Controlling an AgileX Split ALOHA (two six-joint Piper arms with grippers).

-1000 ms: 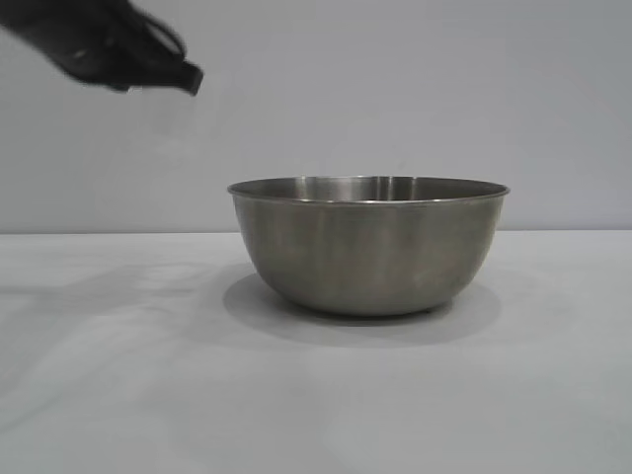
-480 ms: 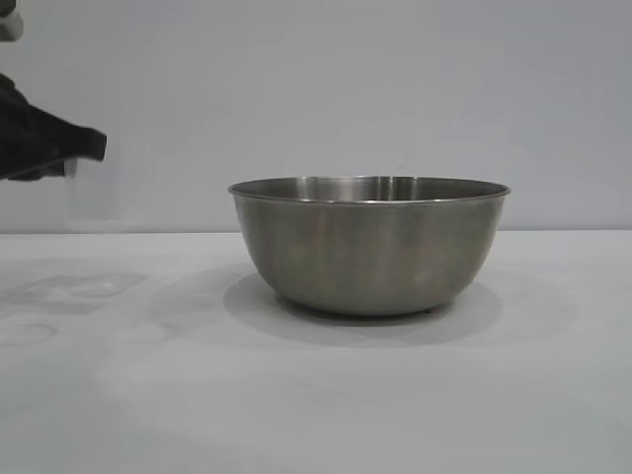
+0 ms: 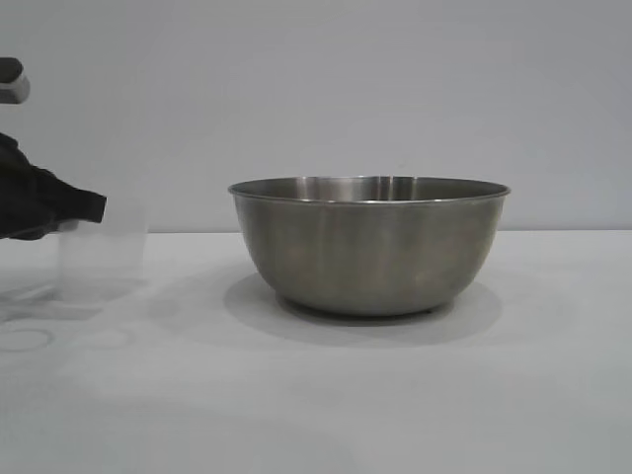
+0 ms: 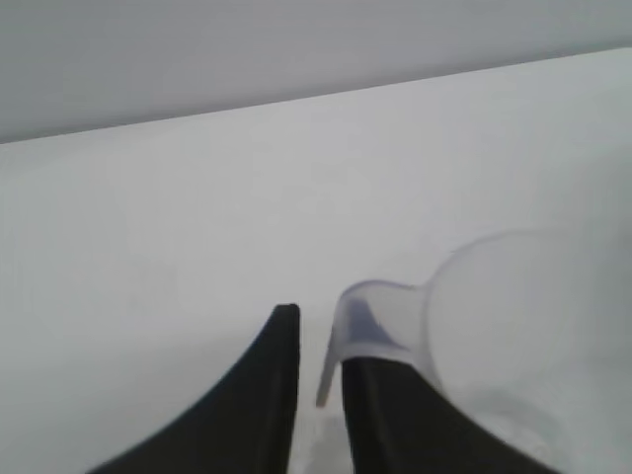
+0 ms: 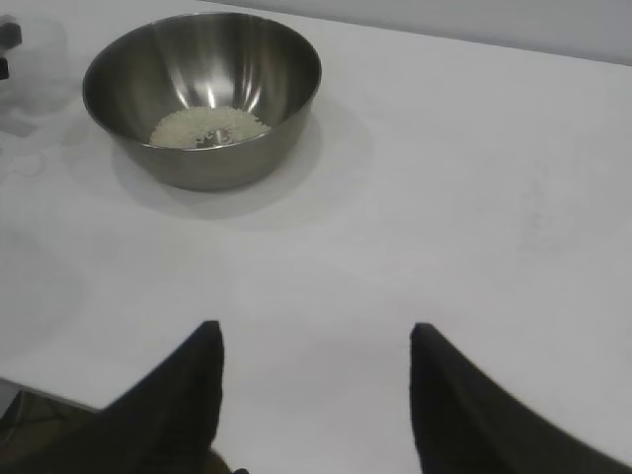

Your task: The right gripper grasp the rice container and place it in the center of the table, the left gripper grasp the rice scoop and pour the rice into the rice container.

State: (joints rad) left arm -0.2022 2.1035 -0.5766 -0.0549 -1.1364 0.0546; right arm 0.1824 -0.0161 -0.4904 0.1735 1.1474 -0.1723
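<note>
Left gripper [image 4: 316, 346], lower centre of its wrist view: we find the fingers slightly parted about the scoop's handle, one at each side; whether they grip or have let go we cannot tell.

Rice scoop [image 3: 102, 255]: frosted plastic cup, left edge of the exterior view, at the table [image 3: 316, 395]. We judge it light, thin-walled, slippery; take by the handle.

Rice container [image 3: 369, 245]: steel bowl, mid-frame, stiff, smooth. Rice [image 5: 207, 126] lies inside.

Right gripper [image 5: 314, 341]: well apart from the bowl, wide open, empty.
</note>
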